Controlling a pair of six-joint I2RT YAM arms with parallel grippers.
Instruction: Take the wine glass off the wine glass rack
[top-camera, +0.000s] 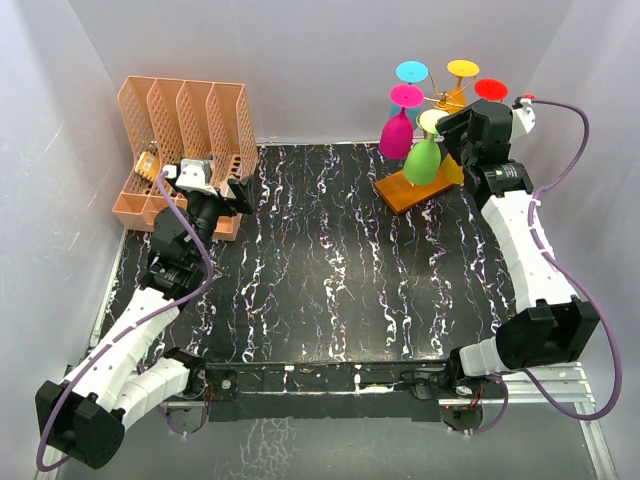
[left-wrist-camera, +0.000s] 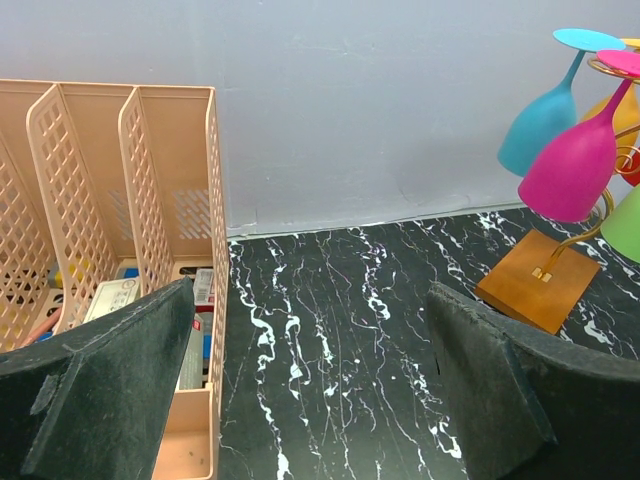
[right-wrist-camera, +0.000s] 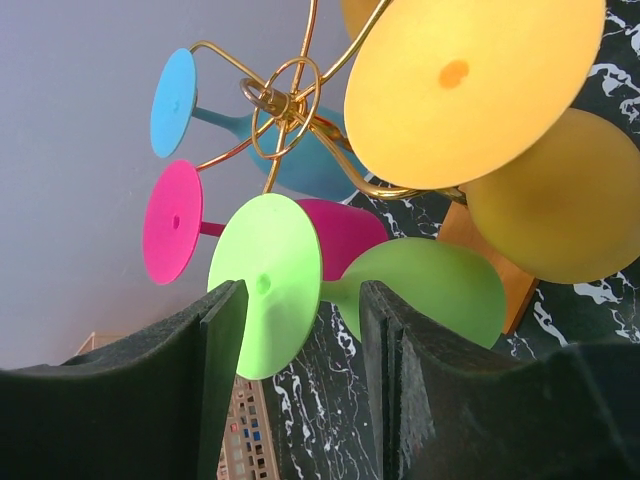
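The green glass (right-wrist-camera: 420, 290) hangs upside down on the rack (right-wrist-camera: 285, 95), at the far right of the table (top-camera: 330, 270). The right hand (right-wrist-camera: 303, 295), half open, straddles its foot and stem and does not visibly grip. It should close squarely on the stem, then slide out along the wire arm, clear of the yellow glass (right-wrist-camera: 470, 90). The left hand (left-wrist-camera: 310, 300) is wide open and empty.

Black table (top-camera: 330, 290) carries rack (top-camera: 405, 192), organizer (top-camera: 180, 120)
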